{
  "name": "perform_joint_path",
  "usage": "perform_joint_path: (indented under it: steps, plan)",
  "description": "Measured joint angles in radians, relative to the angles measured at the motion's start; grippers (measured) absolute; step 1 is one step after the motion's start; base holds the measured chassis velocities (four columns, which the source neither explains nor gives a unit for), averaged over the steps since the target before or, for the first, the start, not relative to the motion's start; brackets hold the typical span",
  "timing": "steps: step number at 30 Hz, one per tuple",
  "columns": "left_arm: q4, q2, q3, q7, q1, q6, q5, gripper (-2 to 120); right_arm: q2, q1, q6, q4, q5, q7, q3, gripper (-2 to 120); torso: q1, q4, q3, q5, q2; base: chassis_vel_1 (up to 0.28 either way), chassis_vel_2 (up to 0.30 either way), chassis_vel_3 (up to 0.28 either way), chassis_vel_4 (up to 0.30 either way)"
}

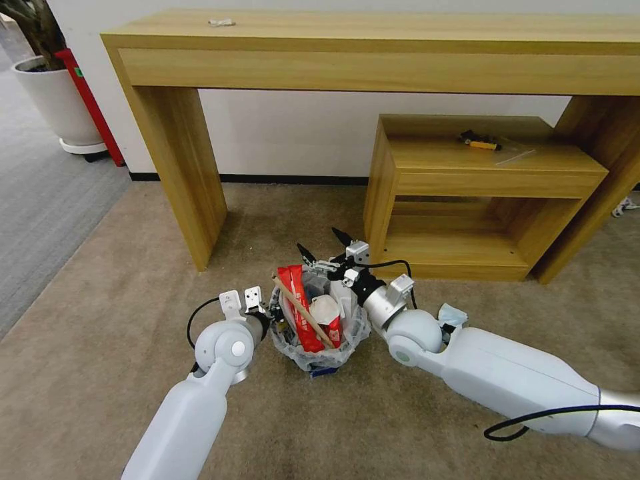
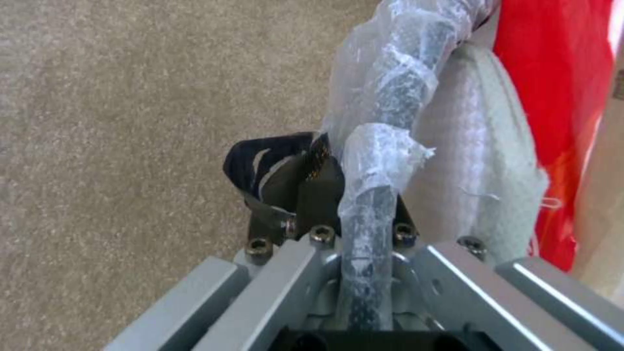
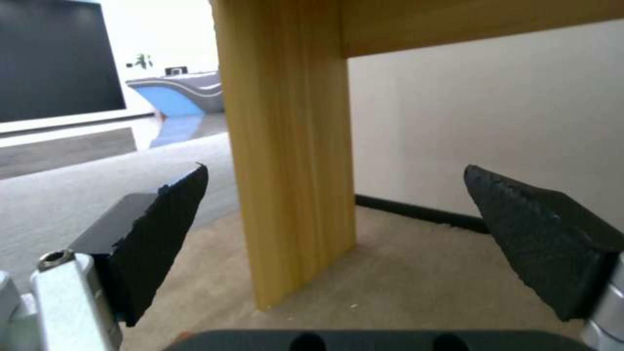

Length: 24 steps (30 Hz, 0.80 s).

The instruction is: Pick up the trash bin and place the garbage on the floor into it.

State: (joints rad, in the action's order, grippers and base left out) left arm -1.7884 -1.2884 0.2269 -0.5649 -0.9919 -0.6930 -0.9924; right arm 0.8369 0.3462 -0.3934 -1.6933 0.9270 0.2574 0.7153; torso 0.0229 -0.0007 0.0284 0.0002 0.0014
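The trash bin [image 1: 321,357], black with a clear bag liner, is on the beige floor [image 1: 133,280] in front of me, or just above it; I cannot tell which. It holds garbage: red wrappers [image 1: 297,301], a wooden stick [image 1: 301,312] and white pieces [image 1: 327,310]. My left gripper [image 1: 275,321] is shut on the bin's near-left rim; the left wrist view shows that left gripper [image 2: 325,163] clamping the bag-wrapped rim [image 2: 380,161]. My right gripper [image 1: 323,245] hovers open over the bin's far edge, and the right wrist view shows nothing between the right gripper's [image 3: 344,219] fingers. A pale blue mask [image 1: 453,313] lies beside my right arm.
A long wooden table [image 1: 373,47] stands along the wall, its leg [image 1: 180,167] at the left of the bin. A low wooden shelf unit [image 1: 480,193] is at the right. A white plant pot [image 1: 57,100], a red box [image 1: 90,100] and grey carpet [image 1: 40,200] are far left.
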Motion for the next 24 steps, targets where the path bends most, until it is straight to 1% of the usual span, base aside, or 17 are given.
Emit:
perform_joint_path:
  steps: [2,4,5,7,8,9,10,11,12,13,14,16,17,18,20,23,24]
  plan:
    - [0.0,0.004,0.004,0.001,-0.005,0.0,0.001,0,-0.023,0.001,0.004,-0.002,0.001,0.001,-0.017,100,0.0,0.0,0.0,-0.0001,0.0,0.0,0.0,0.0,0.0]
    - [-0.001,0.01,0.01,0.003,-0.01,0.0,0.004,0,-0.091,0.025,0.013,-0.003,-0.003,0.0,-0.067,100,0.0,0.0003,0.0,-0.0001,0.0,0.0,0.0,0.0,0.0]
    - [-0.001,0.01,0.01,0.003,-0.01,0.0,0.004,0,-0.091,0.025,0.013,-0.003,-0.003,0.0,-0.067,100,0.0,0.0003,0.0,-0.0001,0.0,0.0,0.0,0.0,0.0]
    - [-0.002,0.013,0.013,0.004,-0.011,0.0,0.004,0,-0.15,0.067,0.018,-0.01,-0.001,0.004,-0.108,100,0.0,-0.0007,0.0,0.0001,0.0,0.0,0.0,0.0,0.0]
    - [-0.003,0.014,0.014,0.004,-0.011,0.0,0.004,0,-0.187,0.089,0.017,-0.015,-0.004,0.004,-0.13,100,0.0,-0.0005,0.0,0.0005,0.0,0.0,0.0,0.0,0.0]
    - [-0.003,0.014,0.014,0.004,-0.011,0.0,0.004,0,-0.187,0.089,0.017,-0.015,-0.004,0.004,-0.13,100,0.0,-0.0005,0.0,0.0005,0.0,0.0,0.0,0.0,0.0]
    - [-0.003,0.014,0.015,0.004,-0.011,0.0,0.004,0,-0.206,0.099,0.014,-0.015,-0.008,0.004,-0.14,100,0.0,-0.0006,0.0,0.0004,0.0,0.0,0.0,0.0,0.0]
    - [-0.004,0.016,0.016,0.004,-0.011,0.0,0.004,0,-0.245,0.124,0.002,-0.014,-0.02,0.005,-0.159,100,0.0,-0.0006,0.0,-0.0004,0.0,0.0,0.0,0.0,0.0]
    - [-0.005,0.017,0.016,0.004,-0.011,0.0,0.003,0,-0.268,0.139,-0.01,-0.009,-0.029,0.007,-0.169,100,0.0,-0.0008,0.0,0.0001,0.0,0.0,0.0,0.0,0.0]
    - [-0.005,0.017,0.016,0.004,-0.011,0.0,0.003,0,-0.268,0.139,-0.01,-0.009,-0.029,0.007,-0.169,100,0.0,-0.0008,0.0,0.0001,0.0,0.0,0.0,0.0,0.0]
    - [-0.006,0.017,0.016,0.004,-0.011,0.0,0.003,0,-0.286,0.153,-0.022,0.0,-0.042,0.012,-0.177,100,0.0,-0.0004,0.0,0.0003,0.0,0.0,0.0,0.0,0.0]
    - [-0.009,0.015,0.017,0.004,-0.014,0.0,0.004,0,-0.306,0.183,-0.066,0.05,-0.078,0.019,-0.194,100,0.0,-0.0001,0.0,-0.0002,0.0,0.0,0.0,0.0,0.0]
    - [-0.009,0.015,0.017,0.004,-0.014,0.0,0.004,0,-0.306,0.183,-0.066,0.05,-0.078,0.019,-0.194,100,0.0,-0.0001,0.0,-0.0002,0.0,0.0,0.0,0.0,0.0]
    - [-0.01,0.015,0.018,0.004,-0.015,0.0,0.004,0,-0.307,0.205,-0.095,0.094,-0.101,0.024,-0.208,100,0.0,-0.0001,0.0,0.0004,0.0,0.0,0.0,0.0,0.0]
    - [-0.011,0.017,0.023,0.004,-0.019,0.0,0.005,0,-0.306,0.24,-0.137,0.162,-0.137,0.024,-0.227,100,0.0,0.0,0.0,0.0001,0.0,0.0,0.0,0.0,0.0]
    - [-0.011,0.021,0.029,0.005,-0.02,0.0,0.005,0,-0.304,0.267,-0.158,0.203,-0.17,0.021,-0.242,100,0.0,-0.0003,0.0,0.0002,0.0,0.0,0.0,0.0,0.0]
    - [-0.012,0.023,0.033,0.005,-0.02,0.0,0.004,0,-0.301,0.283,-0.172,0.221,-0.185,0.021,-0.254,100,0.0,0.0001,0.0,0.0001,0.0,0.0,0.0,0.0,0.0]
